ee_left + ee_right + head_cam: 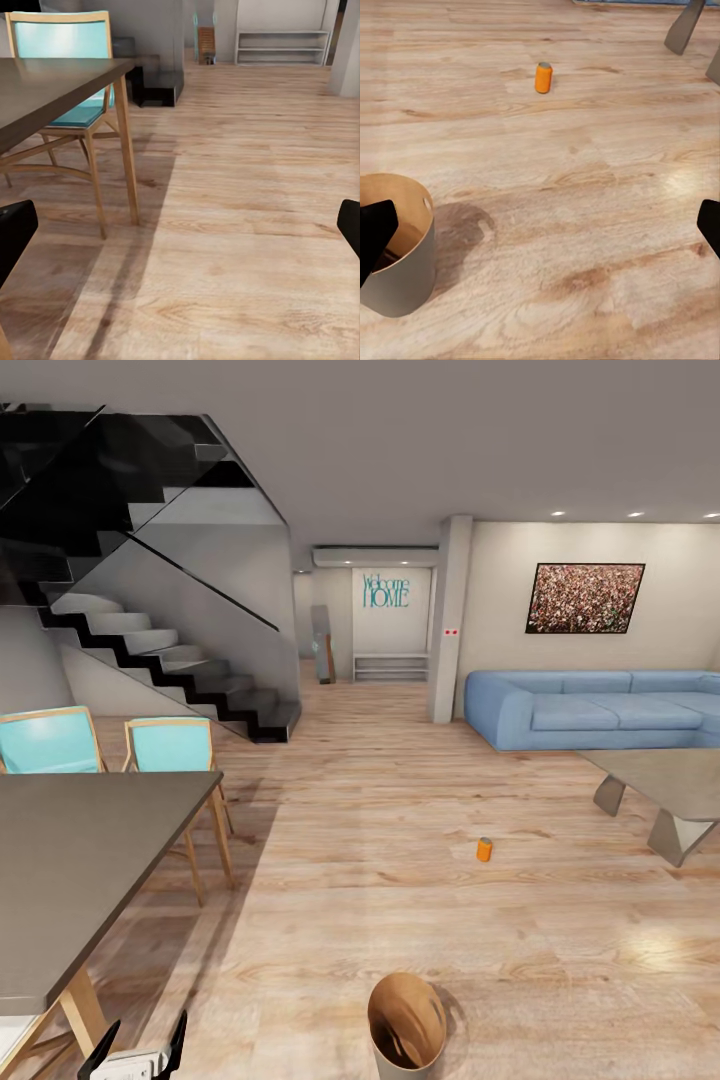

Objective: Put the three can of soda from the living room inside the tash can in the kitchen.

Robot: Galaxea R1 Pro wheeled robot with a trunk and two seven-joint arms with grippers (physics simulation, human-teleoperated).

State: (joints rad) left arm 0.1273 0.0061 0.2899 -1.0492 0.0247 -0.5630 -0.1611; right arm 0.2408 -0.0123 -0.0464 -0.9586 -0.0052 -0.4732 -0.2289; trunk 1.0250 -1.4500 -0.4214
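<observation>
Open-plan room, wood floor (380, 880). One orange soda can (484, 849) stands upright on the bare floor, about 1 o'clock from the robot, well apart from everything. The right wrist view shows the same can (544, 77), silvery top up, nothing leaning on it.

Trash can (406, 1025) sits on the floor at 12 o'clock, close in front of the base, mouth open, coppery inside. Something dark lies at its bottom; too dim to tell what. My judgement: the bin is kept close so a picked can needs only a short carry.

Left end effector (133, 1050) at 7 o'clock in the head view, fingers spread, nothing between them. Right end effector (540, 232) shows its two dark fingertips at either edge of the right wrist view, wide apart, empty, with the bin wall (412, 281) just beside one tip.

Surroundings: dark-topped desk (90, 840) at 9 o'clock with two turquoise chairs (170, 745) behind it; black staircase (170, 660) at 11; blue sofa (600, 710) at 2; low table (665, 775) at 3, its legs near the can but not touching.

Path from bin to can looks unobstructed. Only this one can is identifiable; others not seen here.
</observation>
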